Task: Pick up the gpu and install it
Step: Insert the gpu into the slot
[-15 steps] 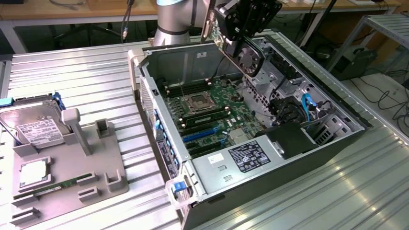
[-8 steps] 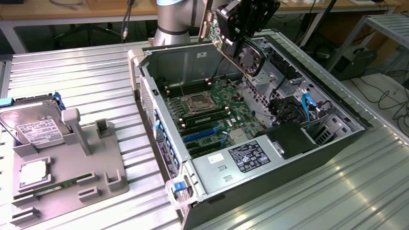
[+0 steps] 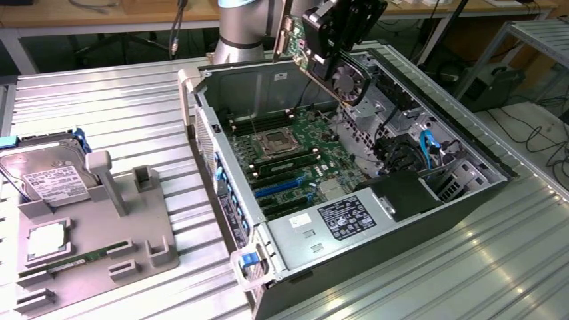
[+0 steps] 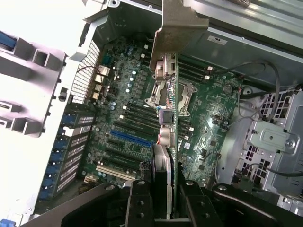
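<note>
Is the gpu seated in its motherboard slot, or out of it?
Out. The gripper holds the gpu in the air above the open case, with its lower edge clear of the motherboard.

Overhead: the case (image 3: pixel 202 110) is lying open-sided, leaving free entry from above.
Far end: the gpu (image 3: pixel 348 75), clamped in the gripper (image 3: pixel 342 40), is hanging over the far end of the case, taking up the room there.
Board middle: the motherboard (image 3: pixel 298 157) is lying open around the blue slot (image 3: pixel 276 189).
Exterior view's right: blue cables (image 3: pixel 428 143) and a black box (image 3: pixel 404 193) are crowding that side.
Near end: the labelled power supply (image 3: pixel 342 223) is covering the board.
Exterior view's left: the case's rear wall is standing between the board and the fixture tray (image 3: pixel 133 233).
</note>
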`<state>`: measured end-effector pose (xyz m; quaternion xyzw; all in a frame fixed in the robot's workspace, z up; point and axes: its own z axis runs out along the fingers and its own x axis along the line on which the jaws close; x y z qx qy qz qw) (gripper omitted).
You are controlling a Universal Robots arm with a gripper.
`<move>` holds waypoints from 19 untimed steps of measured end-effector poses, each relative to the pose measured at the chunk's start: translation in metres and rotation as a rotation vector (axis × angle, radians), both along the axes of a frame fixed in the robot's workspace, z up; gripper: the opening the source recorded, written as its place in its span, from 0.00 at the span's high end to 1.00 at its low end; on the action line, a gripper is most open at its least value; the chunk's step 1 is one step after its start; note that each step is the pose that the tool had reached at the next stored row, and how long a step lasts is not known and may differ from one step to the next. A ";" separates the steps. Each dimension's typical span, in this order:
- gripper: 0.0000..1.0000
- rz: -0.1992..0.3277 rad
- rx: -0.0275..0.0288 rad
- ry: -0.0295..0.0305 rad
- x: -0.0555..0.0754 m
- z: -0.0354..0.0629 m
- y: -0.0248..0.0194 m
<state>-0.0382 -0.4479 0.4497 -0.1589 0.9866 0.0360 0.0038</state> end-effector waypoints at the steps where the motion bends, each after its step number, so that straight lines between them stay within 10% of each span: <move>1: 0.73 0.016 0.0000 0.0000 0.000 0.0000 0.0000; 19: 0.73 0.147 0.0000 0.0000 0.000 0.0000 0.0000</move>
